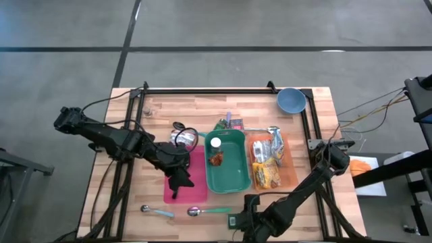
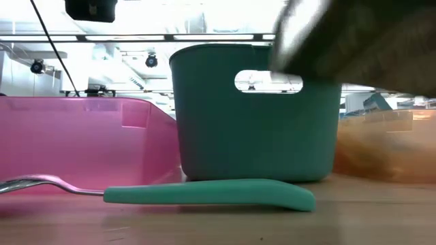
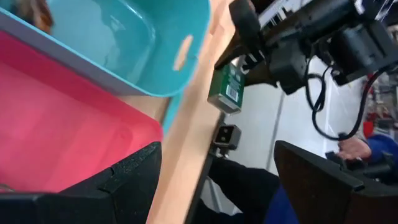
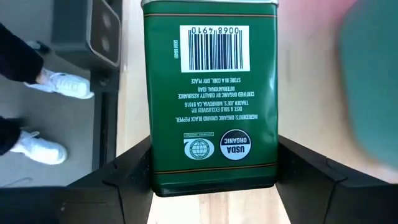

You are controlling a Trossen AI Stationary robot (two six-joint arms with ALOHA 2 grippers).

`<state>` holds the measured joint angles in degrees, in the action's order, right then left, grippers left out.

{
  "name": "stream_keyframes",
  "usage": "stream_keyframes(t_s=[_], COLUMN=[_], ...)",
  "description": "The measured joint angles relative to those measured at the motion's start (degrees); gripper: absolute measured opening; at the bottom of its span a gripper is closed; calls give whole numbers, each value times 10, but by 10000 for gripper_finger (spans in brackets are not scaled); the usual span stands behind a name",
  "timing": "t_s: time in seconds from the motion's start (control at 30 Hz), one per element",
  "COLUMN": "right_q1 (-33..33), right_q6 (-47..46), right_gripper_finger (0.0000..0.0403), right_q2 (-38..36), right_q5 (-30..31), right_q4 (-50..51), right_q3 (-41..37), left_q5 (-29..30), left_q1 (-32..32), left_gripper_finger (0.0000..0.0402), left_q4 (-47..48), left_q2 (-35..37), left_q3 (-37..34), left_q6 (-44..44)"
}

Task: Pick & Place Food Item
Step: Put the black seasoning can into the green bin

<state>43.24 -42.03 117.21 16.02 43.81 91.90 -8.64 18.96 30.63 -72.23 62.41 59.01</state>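
A dark green tin [image 4: 211, 93] with a barcode label is at the table's near edge [image 1: 233, 219], and my right gripper [image 4: 214, 177] is shut on it. In the left wrist view, the tin [image 3: 227, 90] hangs under the right arm's fingers. My left gripper [image 3: 227, 186] stands open over the pink tray [image 1: 177, 190], tilted down, with nothing between its fingers. The teal bin [image 1: 233, 177] in the middle holds a white-capped bottle [image 1: 215, 142] and a brown food piece [image 1: 216, 159]. My right gripper pinches the tin's two narrow sides [image 4: 150, 162] between its two fingers, at the end away from the barcode. The fingers [image 4: 124, 177] slant down from the table's right. The tin hangs below them, barcode end lowest, and looks lifted clear of the table.
An orange tray [image 1: 291, 169] with several snack packets lies right of the bin. A blue bowl [image 1: 290, 100] stands at the far right corner. Two spoons [image 1: 155, 210] [image 1: 206, 211] lie near the front edge. A can [image 1: 182, 137] sits behind the pink tray. A person's shoes [image 4: 59, 84] show beyond the table.
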Motion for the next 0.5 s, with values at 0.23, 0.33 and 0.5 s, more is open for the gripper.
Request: stream_keyframes(t_s=[0.23,0.33,0.5], right_q1=[-2,-9,-32], right_q6=[71,102,163], right_gripper_finger=[260,260,260], right_q2=[0,0,0], right_q5=[76,101,147], right_q4=[111,149,203], right_q3=[94,135,206], left_q5=[-11,-20,-44], left_q1=[0,1,1], left_gripper_finger=[310,310,310], left_q4=[-24,-44,-97], left_q2=[0,0,-5], left_q3=[0,0,3], left_q6=[29,52,96])
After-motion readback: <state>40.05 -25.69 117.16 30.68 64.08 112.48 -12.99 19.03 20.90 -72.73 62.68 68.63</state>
